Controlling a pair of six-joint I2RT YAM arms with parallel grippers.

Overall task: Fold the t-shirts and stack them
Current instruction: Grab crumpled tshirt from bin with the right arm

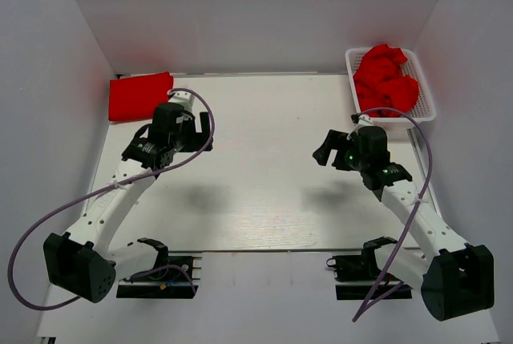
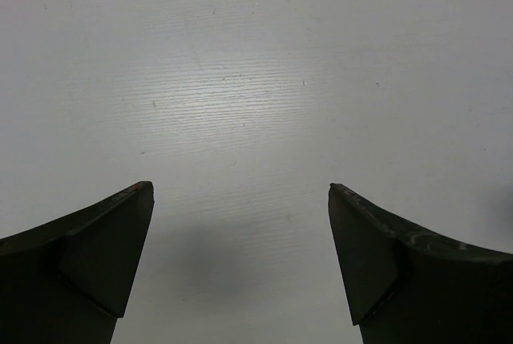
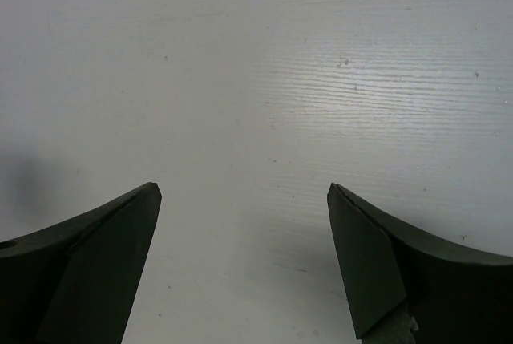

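Far-left corner: folded red shirt (image 1: pixel 140 95), long side running left-right, just beyond my left hand (image 2: pixel 240 189), spread, holding nothing | centre: open desk (image 1: pixel 264 192), room to fold | right hand (image 3: pixel 244 189) spread, holding nothing | far-right: crumpled shirts (image 1: pixel 387 79) in basket (image 1: pixel 428 99), beyond-right of it; I judge the right arm nearer.

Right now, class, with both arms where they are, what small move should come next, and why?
Probably swing the right gripper toward the white basket to fetch a crumpled red t-shirt. It and the left gripper are open and empty over bare table, a folded t-shirt already lies at the far left corner, and the right arm sits nearer the basket.
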